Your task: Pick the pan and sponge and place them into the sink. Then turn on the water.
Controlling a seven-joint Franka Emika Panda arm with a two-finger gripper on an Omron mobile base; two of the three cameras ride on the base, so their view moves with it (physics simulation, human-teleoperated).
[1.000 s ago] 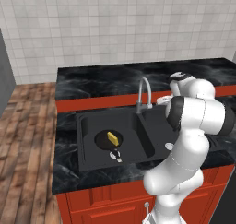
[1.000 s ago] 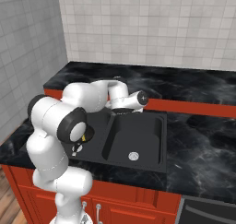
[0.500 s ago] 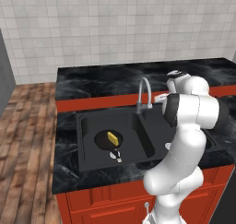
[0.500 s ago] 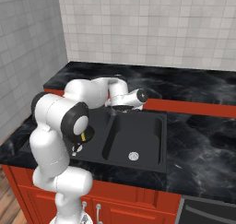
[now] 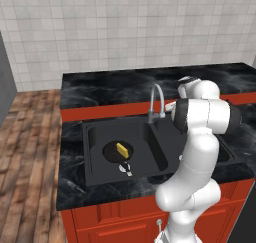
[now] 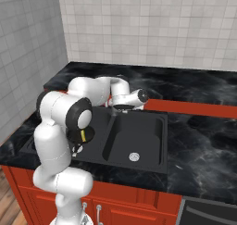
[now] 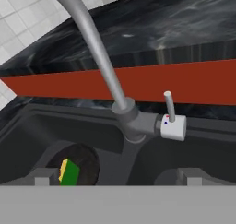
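Left base view: the pan (image 5: 116,151) is seen lying in the left basin of the sink (image 5: 93,137) with the sponge (image 5: 122,148) on it, and the faucet (image 5: 155,102) stands at the sink's far rim, so only the water is judged left. Right base view: the tool (image 6: 139,97) is seen near the faucet base, and whether its jaws are apart or together cannot be told; no writing is seen. Hand view: the lever (image 7: 169,107) stands upright, right of the faucet, above red and blue dots, and it could be overshot or merely grazed if the approach is misaligned.
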